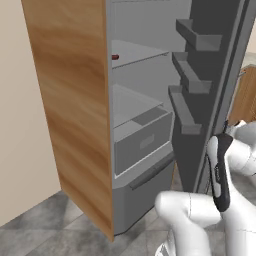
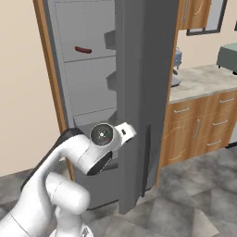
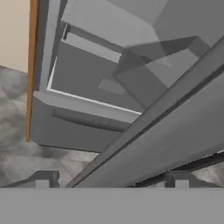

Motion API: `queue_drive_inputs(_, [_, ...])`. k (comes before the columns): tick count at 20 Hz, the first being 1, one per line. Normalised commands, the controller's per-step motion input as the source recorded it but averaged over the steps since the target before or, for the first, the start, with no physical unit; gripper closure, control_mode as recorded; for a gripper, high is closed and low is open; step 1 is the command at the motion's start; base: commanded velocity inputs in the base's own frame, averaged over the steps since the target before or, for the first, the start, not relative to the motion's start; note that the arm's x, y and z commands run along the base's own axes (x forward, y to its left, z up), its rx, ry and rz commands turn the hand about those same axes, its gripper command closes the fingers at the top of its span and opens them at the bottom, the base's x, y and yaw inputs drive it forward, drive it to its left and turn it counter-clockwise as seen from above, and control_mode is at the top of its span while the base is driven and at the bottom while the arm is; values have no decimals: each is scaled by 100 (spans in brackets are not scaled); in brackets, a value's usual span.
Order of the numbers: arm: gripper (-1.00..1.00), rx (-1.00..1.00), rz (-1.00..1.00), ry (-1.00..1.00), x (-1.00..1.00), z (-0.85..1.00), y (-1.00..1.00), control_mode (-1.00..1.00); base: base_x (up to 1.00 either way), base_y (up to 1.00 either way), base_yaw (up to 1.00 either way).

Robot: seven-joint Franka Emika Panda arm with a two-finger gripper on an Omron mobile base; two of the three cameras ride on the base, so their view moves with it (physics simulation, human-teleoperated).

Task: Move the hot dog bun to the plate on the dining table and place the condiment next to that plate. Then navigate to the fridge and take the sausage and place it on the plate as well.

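A: So, where does the sausage (image 2: pixel 83 49) lie relative to the fingers?

B: On an upper shelf (image 1: pixel 134 54) inside the fridge (image 2: pixel 88 83), near that shelf's left end. The right base view shows its whole length; the left base view shows just a dark red end (image 1: pixel 115 57) past the wood side panel (image 1: pixel 70 100). The gripper (image 3: pixel 107 177) is low, down at drawer height. So the target is well above the fingers and deeper into the cabinet.

A: Long axis?

B: Roughly level, running side to side across the shelf, slanted to the shelf's front edge, its right end nearer the front. My judgement: the fingers should close across that axis, front-to-back.

A: State of the fingers?

B: Two dark tips (image 3: pixel 43 177) set apart at the bottom of the hand view, nothing between them. Parted and empty.

A: What stands between?

B: The open fridge door (image 2: pixel 143 92). Its edge cuts diagonally through the hand view, close to the hand, with the drawer (image 3: pixel 92 83) behind it. The hand points down toward the drawer, not at the shelf.

A: Then the next move?

B: Probably raise and re-aim left of the door, then reach in. The risk is clipping the door edge.
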Motion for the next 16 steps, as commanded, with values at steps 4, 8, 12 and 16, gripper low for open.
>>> queue_drive_inputs(4, [-100,-46,0,-26,-52,72,100,-100,0,0,0])
queue_drive_inputs(8, [-100,-36,0,-15,16,39,94,-100,0,0,0])
queue_drive_inputs(12, [-100,-33,0,-13,51,4,70,-100,0,0,0])
queue_drive_inputs(16, [-100,-23,-4,-3,93,-1,21,-100,0,0,0])
